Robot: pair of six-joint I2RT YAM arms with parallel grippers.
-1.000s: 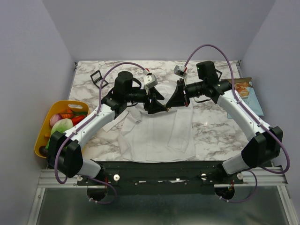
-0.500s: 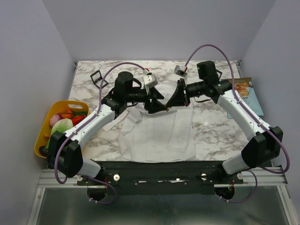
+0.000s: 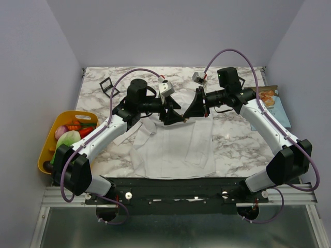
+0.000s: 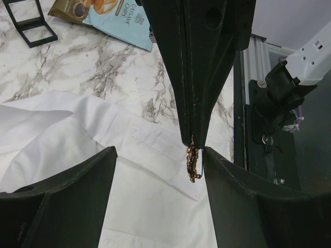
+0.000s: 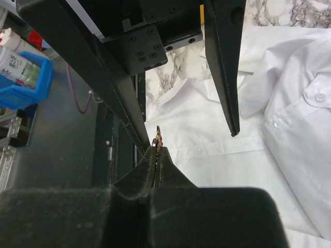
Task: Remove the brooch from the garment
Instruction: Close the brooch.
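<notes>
Left wrist — one brooch, one garment

- The shirt lies on the table, at its near middle, between the two arms.
- The left gripper and right gripper meet tip to tip over the shirt's middle.
- The brooch sits at the right gripper's tip, between the left gripper's fingers and above the shirt (whether it touches the cloth I cannot tell).
- A stand is at the far left corner, well apart from the shirt.
- A packet lies at the table's right edge.
- A basket sits on the table's left edge.
</notes>
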